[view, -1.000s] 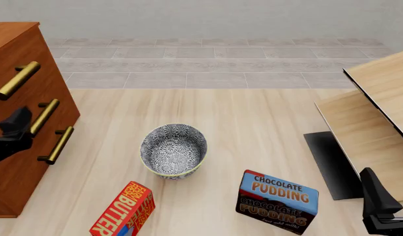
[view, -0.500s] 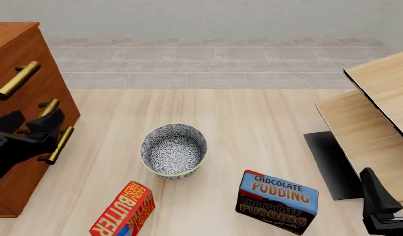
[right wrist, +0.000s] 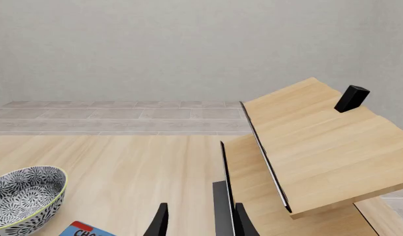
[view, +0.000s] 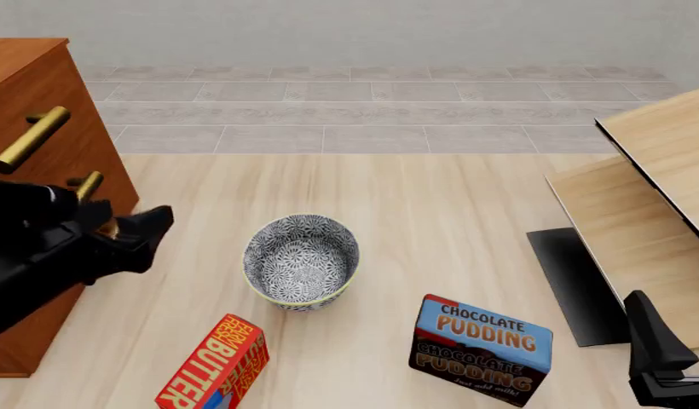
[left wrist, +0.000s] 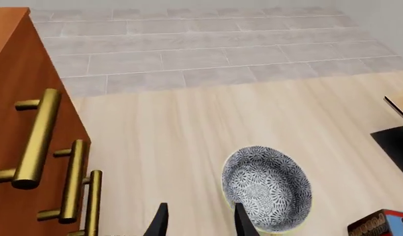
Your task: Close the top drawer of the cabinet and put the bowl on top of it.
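1. Over the last second I swung the left gripper (view: 145,230) off the cabinet (view: 31,128) front and out toward the bowl (view: 302,260). A second back it sat low against the drawer fronts; half a second back it was level with the lowest handle (view: 86,186); now it hung between cabinet and bowl, still well short of the bowl's rim.

2. Its fingers (left wrist: 160,223) stood a little apart with nothing between them.

3. The top drawer (left wrist: 24,98) looked flush with the two fronts below it in the left wrist view, its handle (left wrist: 36,140) standing proud of the wood. I judged the closing step done, though the front view was partly blocked by my own arm.

4. The bowl sat upright on the floor, well clear of the cabinet's right side, untouched and in the same spot throughout. The butter box (view: 213,362) lay just nearer me than the bowl, the pudding box (view: 481,348) off to its right.

5. The right gripper (right wrist: 198,223) stayed parked far right of the bowl, slightly parted and empty.

6. So I read this as the turn from drawer to bowl: a rim pinch came next.
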### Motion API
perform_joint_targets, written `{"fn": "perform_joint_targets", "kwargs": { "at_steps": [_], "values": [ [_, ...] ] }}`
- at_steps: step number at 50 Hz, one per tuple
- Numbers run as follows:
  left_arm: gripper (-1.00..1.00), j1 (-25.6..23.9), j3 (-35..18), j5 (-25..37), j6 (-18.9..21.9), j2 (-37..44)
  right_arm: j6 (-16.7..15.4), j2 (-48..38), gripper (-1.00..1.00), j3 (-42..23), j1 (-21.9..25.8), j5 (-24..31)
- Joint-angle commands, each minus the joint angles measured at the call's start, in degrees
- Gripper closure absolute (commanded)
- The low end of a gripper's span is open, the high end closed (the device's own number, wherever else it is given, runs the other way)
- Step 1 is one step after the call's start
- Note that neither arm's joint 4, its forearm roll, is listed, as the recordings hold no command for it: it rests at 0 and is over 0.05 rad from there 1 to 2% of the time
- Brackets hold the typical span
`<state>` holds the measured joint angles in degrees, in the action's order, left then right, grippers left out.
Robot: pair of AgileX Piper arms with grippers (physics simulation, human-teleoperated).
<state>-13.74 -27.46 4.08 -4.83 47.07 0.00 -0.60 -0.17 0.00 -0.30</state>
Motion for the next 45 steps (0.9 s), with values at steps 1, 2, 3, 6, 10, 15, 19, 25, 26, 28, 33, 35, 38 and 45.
{"fn": "perform_joint_targets", "kwargs": {
  "at_steps": [1, 2, 3, 6, 10, 15, 19, 25, 26, 28, 33, 35, 38, 45],
  "values": [
    [-1.0, -3.2, -3.9, 3.5, -0.3, 5.2, 0.0, 0.1, -1.0, 0.0, 0.0, 0.1],
    [-1.0, -3.5, -4.3, 3.8, -0.4, 6.0, 0.0, 0.1, -1.0, 0.0, 0.0, 0.1],
    [-1.0, -3.6, -4.5, 4.0, -0.5, 6.4, 0.0, 0.1, -1.0, 0.0, 0.0, 0.1],
    [-1.0, -4.6, -5.0, 4.4, -0.3, 8.0, 0.0, 0.1, -1.0, 0.0, 0.0, 0.1],
    [-1.0, -5.4, -5.1, 4.7, -1.2, 9.3, 0.0, 0.1, -1.0, 0.0, 0.0, 0.1],
    [-1.0, -5.5, -5.6, 4.4, -0.9, 11.1, 0.0, 0.1, -1.0, 0.0, 0.0, 0.1],
    [-1.0, -5.7, -7.0, 4.9, -1.5, 12.6, 0.0, 0.1, -1.0, 0.0, 0.0, 0.1],
    [-1.0, -6.6, -9.1, 5.6, -4.7, 15.3, 0.0, 0.1, -1.0, 0.0, 0.0, 0.1],
    [-1.0, -6.6, -9.4, 5.6, -4.6, 15.5, 0.0, 0.1, -1.0, 0.0, 0.0, 0.1],
    [-1.0, -6.5, -9.5, 5.5, -4.7, 15.8, 0.0, 0.1, -1.0, 0.0, 0.0, 0.1],
    [-1.0, -6.2, -10.3, 4.7, -4.5, 17.7, 0.0, 0.1, -1.0, 0.0, 0.0, 0.1],
    [-1.0, -6.1, -10.8, 4.6, -4.7, 18.4, 0.0, 0.1, -1.0, 0.0, 0.0, 0.1],
    [-1.0, -5.7, -11.3, 4.0, -5.2, 19.6, 0.0, 0.1, -1.0, 0.0, 0.0, 0.1],
    [-1.0, -5.5, -11.8, 2.4, -5.7, 22.3, 0.0, 0.1, -1.0, 0.0, 0.0, 0.1]
  ]
}}
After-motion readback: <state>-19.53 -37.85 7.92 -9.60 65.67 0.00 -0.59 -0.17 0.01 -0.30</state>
